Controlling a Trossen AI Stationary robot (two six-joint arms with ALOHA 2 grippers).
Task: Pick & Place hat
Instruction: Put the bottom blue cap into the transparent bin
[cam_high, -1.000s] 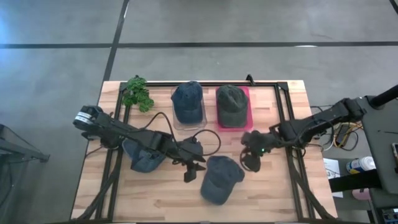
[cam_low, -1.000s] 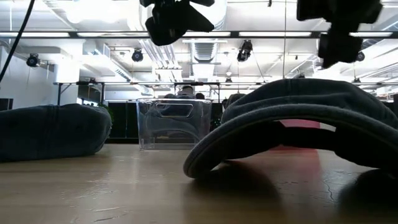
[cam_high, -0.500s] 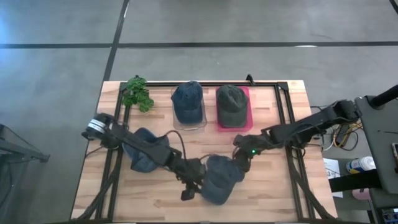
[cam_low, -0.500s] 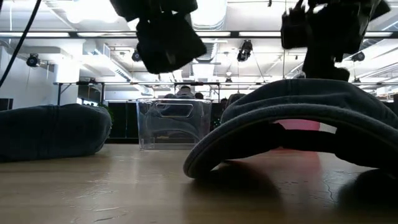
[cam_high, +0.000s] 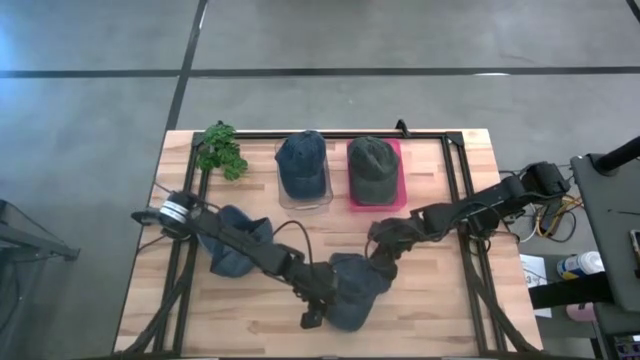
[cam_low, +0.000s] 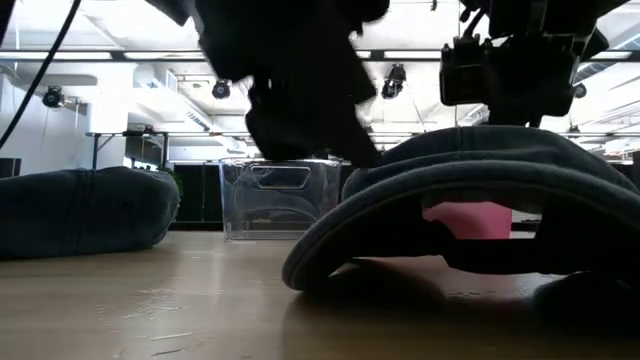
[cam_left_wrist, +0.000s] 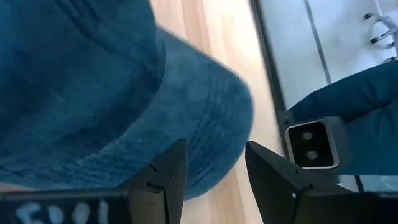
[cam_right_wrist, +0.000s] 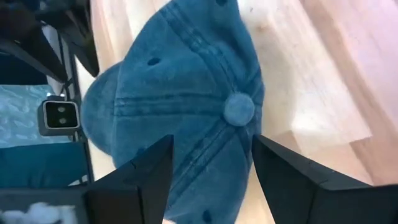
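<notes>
High view, left to right: a green plant sprig (cam_high: 221, 150) sits at the far left corner of the wooden counter (cam_high: 440, 320), with a blue cap (cam_high: 237, 243) lying under the left arm, which reaches diagonally across the boards toward the near middle. Its left end effector (cam_high: 314, 312) has dropped over the past second from beside the loose blue denim cap (cam_high: 352, 290) to that cap's near-left edge; the left wrist view shows the fingers (cam_left_wrist: 166, 177) parted with the brim between them, not yet pinched. At the back, a dark blue cap (cam_high: 301, 163) rests in a clear bin (cam_high: 288, 196) and an olive cap (cam_high: 372, 167) sits on a pink tray (cam_high: 393, 198). From the right, the other arm stretches low and nearly straight across the counter, its right end effector (cam_high: 381, 252) having closed in on the denim cap's far side; the right wrist view shows its fingers (cam_right_wrist: 148, 171) spread wide above the crown button, holding nothing. Both arms have converged on the one cap, which suggests the grasp is imminent; the cap itself lies on the counter, unlifted, and placement remains ahead.
</notes>
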